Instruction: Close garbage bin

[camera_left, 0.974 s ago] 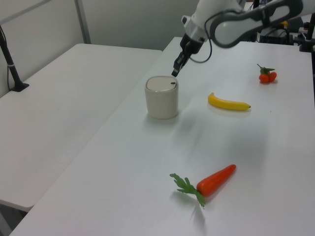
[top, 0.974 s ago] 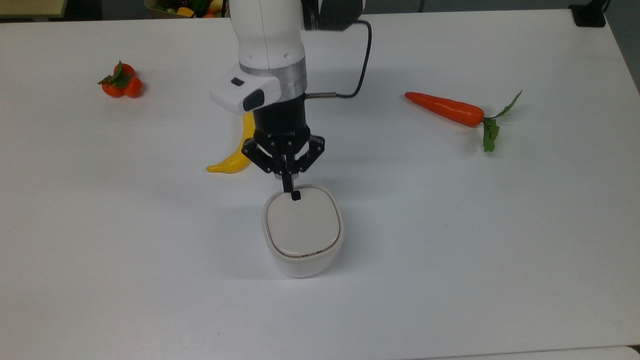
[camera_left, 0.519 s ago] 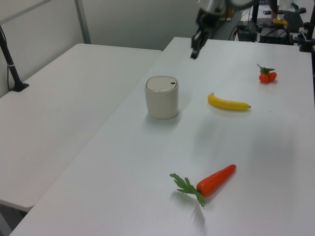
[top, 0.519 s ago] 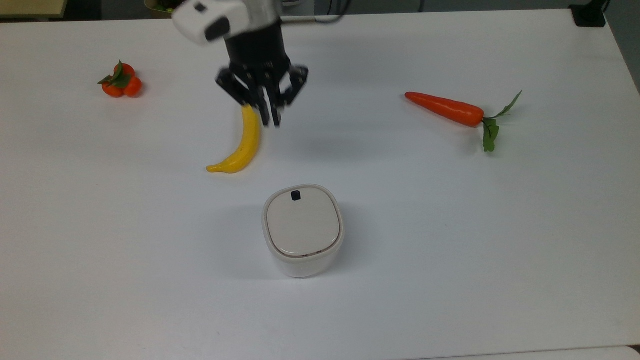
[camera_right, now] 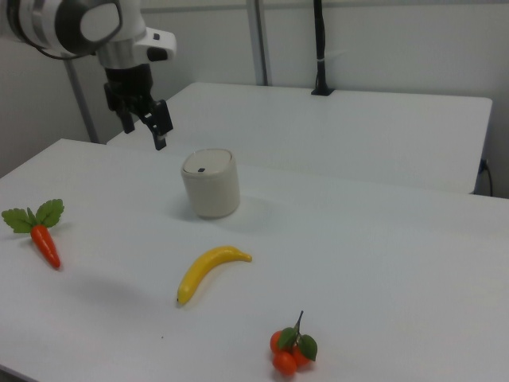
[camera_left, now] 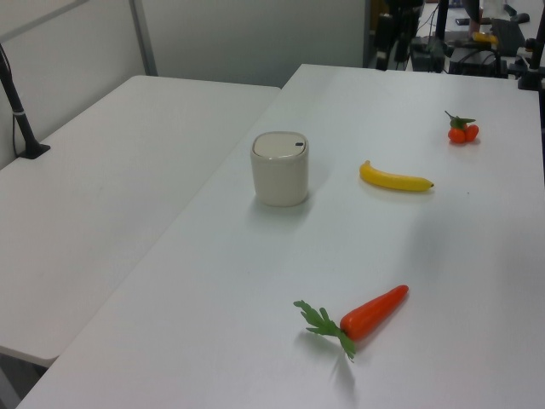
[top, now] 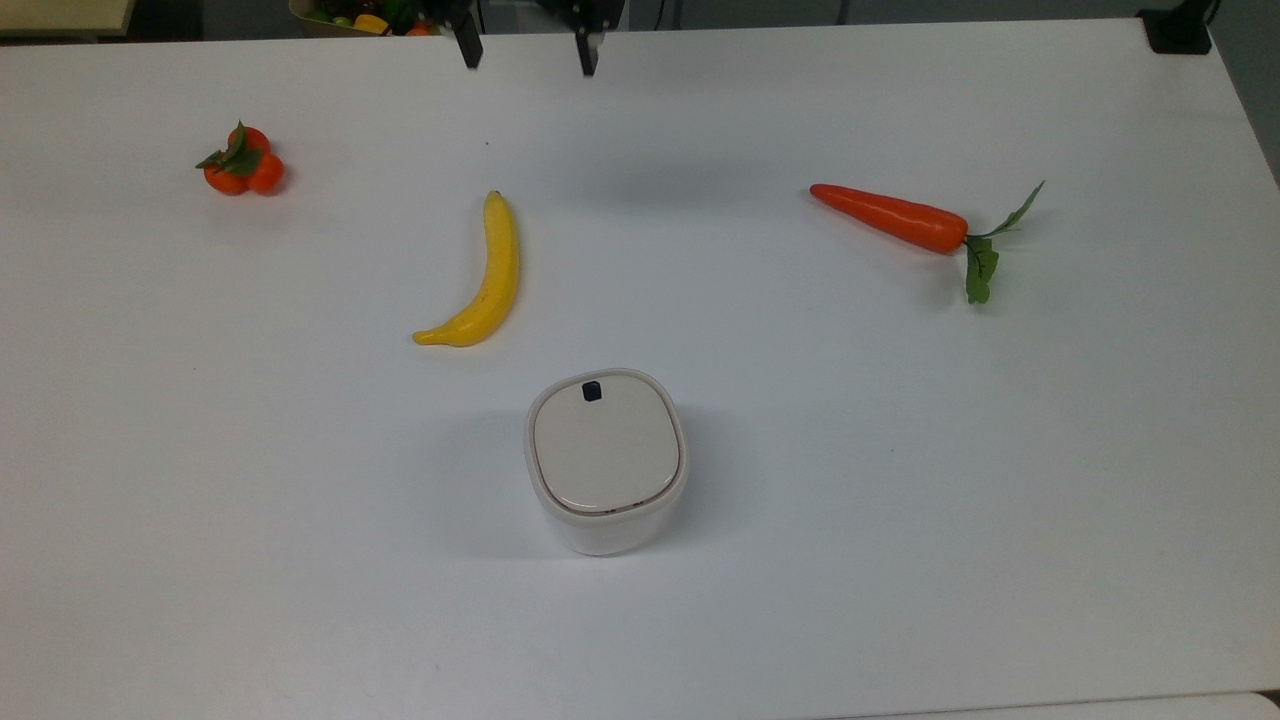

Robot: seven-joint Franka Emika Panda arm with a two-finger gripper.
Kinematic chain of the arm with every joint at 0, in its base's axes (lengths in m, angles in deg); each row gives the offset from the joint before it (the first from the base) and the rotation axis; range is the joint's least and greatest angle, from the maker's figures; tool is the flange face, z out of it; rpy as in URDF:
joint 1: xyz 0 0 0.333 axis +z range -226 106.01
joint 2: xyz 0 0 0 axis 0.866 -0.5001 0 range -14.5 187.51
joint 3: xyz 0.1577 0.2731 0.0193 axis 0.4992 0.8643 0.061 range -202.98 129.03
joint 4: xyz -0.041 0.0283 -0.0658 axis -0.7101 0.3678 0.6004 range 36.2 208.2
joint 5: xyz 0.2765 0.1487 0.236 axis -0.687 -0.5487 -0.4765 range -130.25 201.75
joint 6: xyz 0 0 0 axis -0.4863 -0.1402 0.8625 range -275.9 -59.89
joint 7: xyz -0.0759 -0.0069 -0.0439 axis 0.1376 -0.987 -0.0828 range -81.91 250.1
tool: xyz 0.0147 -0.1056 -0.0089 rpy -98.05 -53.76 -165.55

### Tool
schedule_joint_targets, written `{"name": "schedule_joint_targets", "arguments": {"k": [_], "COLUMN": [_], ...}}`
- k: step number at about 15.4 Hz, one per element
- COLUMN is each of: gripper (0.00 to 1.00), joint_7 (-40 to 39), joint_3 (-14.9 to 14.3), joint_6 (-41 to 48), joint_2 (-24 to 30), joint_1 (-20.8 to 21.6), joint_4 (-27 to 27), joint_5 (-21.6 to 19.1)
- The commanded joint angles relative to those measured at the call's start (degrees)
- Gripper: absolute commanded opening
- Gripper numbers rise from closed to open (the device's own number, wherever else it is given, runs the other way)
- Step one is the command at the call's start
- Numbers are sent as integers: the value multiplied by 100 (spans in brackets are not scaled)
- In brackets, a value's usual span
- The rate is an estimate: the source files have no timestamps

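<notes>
The garbage bin (top: pixel 606 462) stands upright on the white tabletop (top: pixel 900 450), slightly toward the near edge in the top view, with its beige lid (top: pixel 605 444) lying flat and flush within the white rim. A small black button (top: pixel 591 391) sits at the lid's far edge in the top view. The gripper (top: pixel 523 45) is raised at the top view's upper edge, well apart from the bin and touching nothing; its two black fingers (top: pixel 468 48) are spread wide with a clear gap between them. In the right view the gripper (camera_right: pixel 143 121) hangs in the air above and to the right view's left of the bin (camera_right: pixel 211 184), held by the white arm (camera_right: pixel 87 25). A yellow banana (top: pixel 482 277) lies on the tabletop just beyond the bin toward the top view's upper left, not touching it. An orange carrot (top: pixel 890 217) with green leaves lies toward the top view's right, well apart from the bin. A cluster of small tomatoes (top: pixel 241 164) with a leaf rests near the top view's left edge. In the left view a second white table (camera_left: pixel 111 179) adjoins the tabletop on the left view's left.
</notes>
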Motion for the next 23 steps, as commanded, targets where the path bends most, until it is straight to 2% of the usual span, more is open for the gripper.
{"name": "schedule_joint_targets", "arguments": {"k": [1, 4, 6, 8, 12, 16, 18, 23], "gripper": [100, 100, 100, 100, 100, 100, 100, 100], "joint_7": [175, 175, 105, 53, -509, -729, -1045, -1257], "joint_3": [283, 591, 600, 591, 521, 109, 90, 81], "joint_6": [365, 401, 278, 199, -328, -469, -443, -469], "joint_2": [334, 624, 791, 810, 792, 748, 739, 739], "joint_1": [-186, -362, -354, -266, -90, 305, 306, 279], "joint_4": [115, 404, 668, 713, 923, 932, 932, 924], "joint_5": [-12, 15, 23, 41, 111, 234, 234, 296]}}
